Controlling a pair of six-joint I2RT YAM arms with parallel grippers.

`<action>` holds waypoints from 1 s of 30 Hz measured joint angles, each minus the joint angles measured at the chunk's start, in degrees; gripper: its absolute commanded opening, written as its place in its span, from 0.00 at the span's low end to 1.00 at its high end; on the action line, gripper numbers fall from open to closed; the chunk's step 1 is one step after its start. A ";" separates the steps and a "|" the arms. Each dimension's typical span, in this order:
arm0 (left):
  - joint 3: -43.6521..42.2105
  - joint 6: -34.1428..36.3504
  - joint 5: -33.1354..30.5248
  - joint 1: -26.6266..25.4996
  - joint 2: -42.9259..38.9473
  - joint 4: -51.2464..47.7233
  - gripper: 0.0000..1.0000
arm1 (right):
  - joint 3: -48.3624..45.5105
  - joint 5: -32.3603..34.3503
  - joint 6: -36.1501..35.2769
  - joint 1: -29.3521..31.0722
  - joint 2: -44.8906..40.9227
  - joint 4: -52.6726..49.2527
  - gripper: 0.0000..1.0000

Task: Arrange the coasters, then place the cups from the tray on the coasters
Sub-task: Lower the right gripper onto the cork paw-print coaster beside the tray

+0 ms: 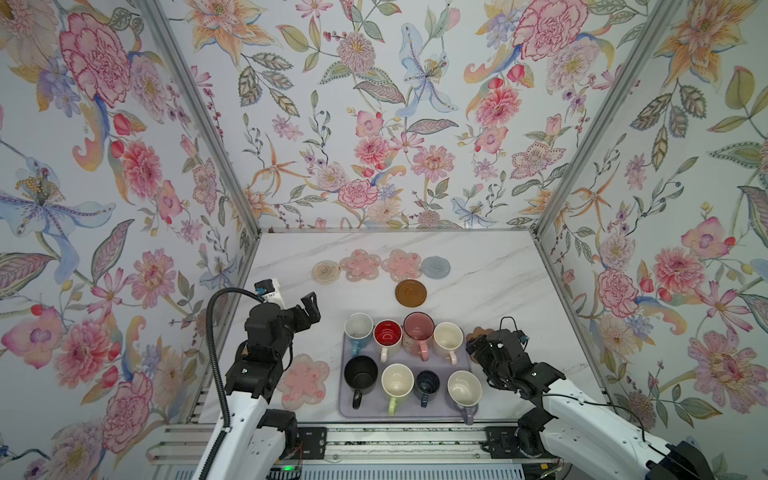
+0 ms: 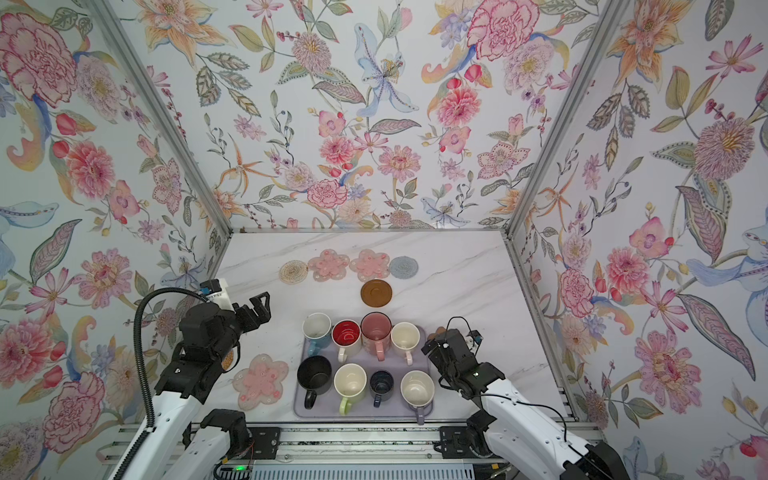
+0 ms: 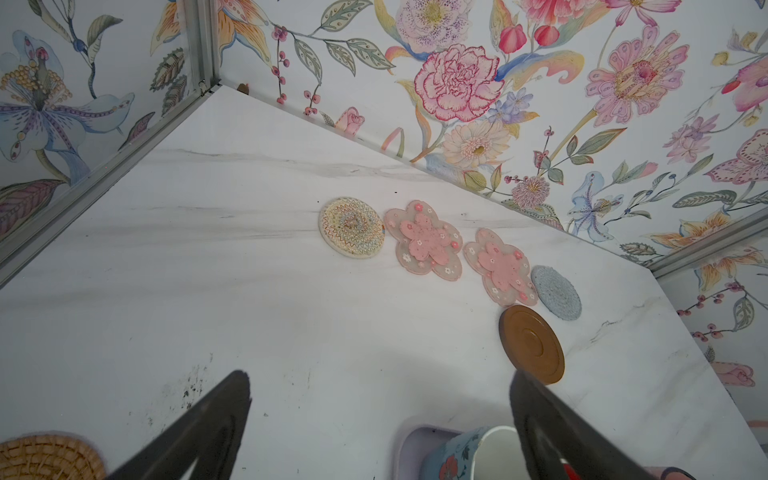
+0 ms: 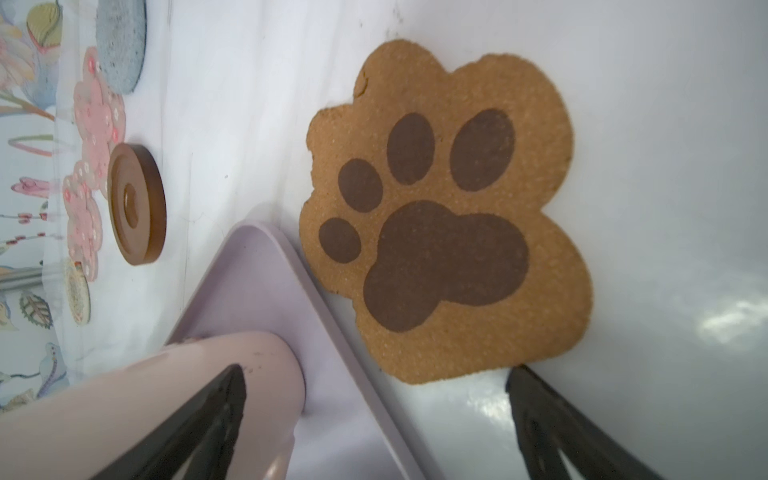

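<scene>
The lavender tray (image 1: 405, 409) holds several cups in two rows, from the light blue one (image 1: 358, 328) to the lavender one (image 1: 464, 388). Far behind it lie a beige woven coaster (image 1: 326, 272), two pink flowers (image 1: 360, 265), a grey-blue round (image 1: 435, 267) and a brown disc (image 1: 411, 292). A third pink flower (image 1: 303, 381) lies left of the tray. My left gripper (image 1: 308, 308) hangs open and empty left of the cups; a tan woven coaster (image 3: 45, 457) lies under that arm. My right gripper (image 4: 374, 378) is open just above the paw-print coaster (image 4: 440, 216) by the tray's right rim.
Floral walls with aluminium posts (image 1: 245, 216) close in the marble table (image 1: 498, 291) on three sides. A metal rail (image 1: 395, 440) runs along the front edge, carrying both arm bases. The cream-pink cup (image 4: 166, 395) stands close to my right gripper's inner finger.
</scene>
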 measured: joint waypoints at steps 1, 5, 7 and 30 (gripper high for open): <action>0.00 0.00 0.00 0.00 0.00 0.00 0.99 | 0.04 -0.20 -0.46 -1.03 0.61 0.74 0.99; 0.00 0.00 0.00 0.00 0.04 -0.02 0.99 | 0.44 -1.49 -2.54 -4.17 2.95 3.45 0.99; 0.00 0.00 0.00 0.00 0.04 -0.02 0.99 | 0.68 -2.51 -3.65 -5.92 4.48 5.35 0.99; 0.00 0.00 -0.04 0.00 0.59 -0.04 0.99 | 5.40 -7.26 -8.55 -8.09 18.34 17.20 0.99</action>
